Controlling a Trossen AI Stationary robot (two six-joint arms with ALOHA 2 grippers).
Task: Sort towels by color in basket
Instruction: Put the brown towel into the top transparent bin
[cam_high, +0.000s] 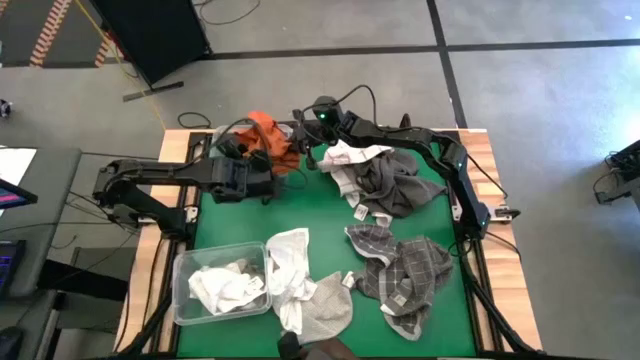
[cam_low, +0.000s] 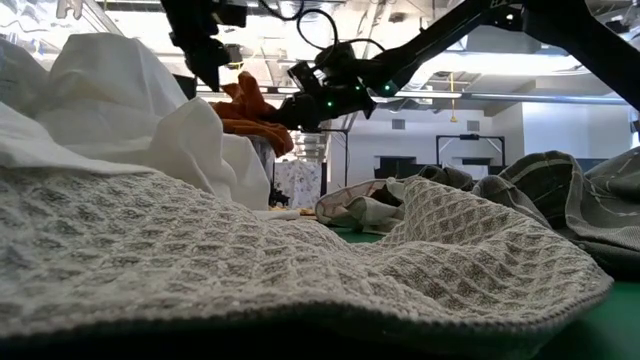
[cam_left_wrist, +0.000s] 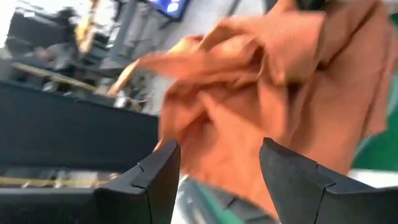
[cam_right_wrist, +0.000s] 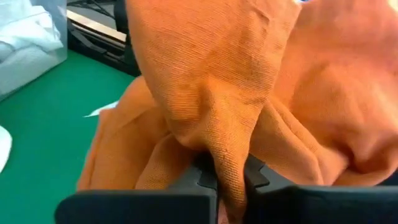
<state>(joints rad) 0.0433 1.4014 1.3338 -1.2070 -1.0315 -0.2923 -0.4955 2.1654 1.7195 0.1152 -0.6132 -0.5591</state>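
2 dark arms meet over the far edge of the green tabletop (cam_high: 225, 225), both at 1 rust-orange towel (cam_high: 272, 140). Right hand (cam_right_wrist: 224, 183): fingers pinched together on a fold of this towel, the cloth bunched between the pads and draping over them (clearest in the right wrist view). Left hand (cam_left_wrist: 217, 180): fingers (cam_left_wrist: 155, 180) spread apart, the orange cloth hanging just in front of the gap — whether they touch it cannot be told. In the low view the towel hangs lifted above the tabletop, under the right hand.

Other towels on the tabletop:
- white and dark grey towels (cam_high: 375, 175) heaped together near the far right, just beside the right arm;
- grey-and-white checked towels (cam_high: 405, 275) in a loose heap at the near right;
- a white towel (cam_high: 290, 275) lying just right of the clear basket (cam_high: 185, 270) at the near left, its lower end touching a pale grey waffle-weave towel (cam_high: 325, 310) at the near edge;
- more white towels (cam_high: 225, 288) crumpled inside the basket.
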